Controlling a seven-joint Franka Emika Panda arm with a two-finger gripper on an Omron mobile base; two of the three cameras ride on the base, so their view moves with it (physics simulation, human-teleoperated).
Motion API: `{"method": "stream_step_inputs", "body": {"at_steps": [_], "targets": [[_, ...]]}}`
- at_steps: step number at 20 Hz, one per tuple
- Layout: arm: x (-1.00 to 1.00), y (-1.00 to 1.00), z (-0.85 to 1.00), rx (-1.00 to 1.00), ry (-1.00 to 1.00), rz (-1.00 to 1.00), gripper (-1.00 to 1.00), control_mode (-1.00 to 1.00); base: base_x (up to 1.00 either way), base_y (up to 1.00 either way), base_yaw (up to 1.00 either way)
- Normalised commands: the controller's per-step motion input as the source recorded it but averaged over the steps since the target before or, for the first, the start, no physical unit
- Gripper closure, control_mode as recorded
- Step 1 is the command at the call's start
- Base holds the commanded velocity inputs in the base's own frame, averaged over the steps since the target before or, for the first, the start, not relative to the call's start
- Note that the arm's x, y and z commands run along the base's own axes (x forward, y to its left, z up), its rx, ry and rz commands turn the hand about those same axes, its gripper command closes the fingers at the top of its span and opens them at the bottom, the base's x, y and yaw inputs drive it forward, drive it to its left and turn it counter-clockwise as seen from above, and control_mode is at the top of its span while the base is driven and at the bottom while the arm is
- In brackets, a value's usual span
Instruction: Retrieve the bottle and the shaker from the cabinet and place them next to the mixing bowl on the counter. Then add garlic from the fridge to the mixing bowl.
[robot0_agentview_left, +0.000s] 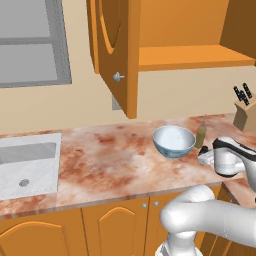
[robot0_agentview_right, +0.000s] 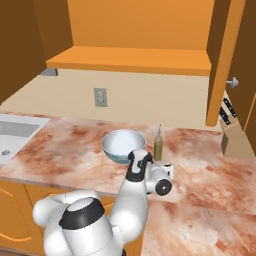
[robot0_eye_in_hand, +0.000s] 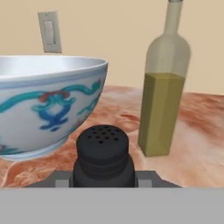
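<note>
Right now, hand: the two-finger gripper (robot0_eye_in_hand: 103, 181) is clamped on the dark shaker with a perforated domed cap (robot0_eye_in_hand: 103, 155), held upright between the tips.
Shaker position: low over the mottled pink-and-rust marble counter (robot0_agentview_left: 100, 160), at its front part; whether its base touches the surface is hidden.
Key relation: straight ahead of the hand, the shaker sits before the gap between bowl and bottle, so setting it down looks like a short descent rather than a sideways reach.
Mixing bowl: the white ceramic mixing bowl with teal and red painted bands (robot0_eye_in_hand: 46, 109) is just beside the shaker, ahead and left in the hand view.
Bottle: the tall glass bottle of yellow-green oil (robot0_eye_in_hand: 164, 94) stands upright on the counter, ahead and right, near the bowl.
Shaker look: squat, ribbed, matte black, axis vertical.
Cabinet: the orange wooden wall cabinet (robot0_agentview_right: 135, 60) hangs open above.
</note>
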Motion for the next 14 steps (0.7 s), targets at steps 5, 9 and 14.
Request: {"method": "stream_step_inputs", "body": {"at_steps": [5,9,14], "targets": [[0.22,0.00,-0.19,-0.03,0.00,0.00,1.00,-1.00,0.00,0.00,0.00],[0.00,0.00,-0.04,0.00,0.00,0.00,1.00,-1.00,0.00,0.00,0.00],[0.00,0.00,0.00,0.00,0.00,0.00,1.00,-1.00,0.00,0.00,0.00]]}}
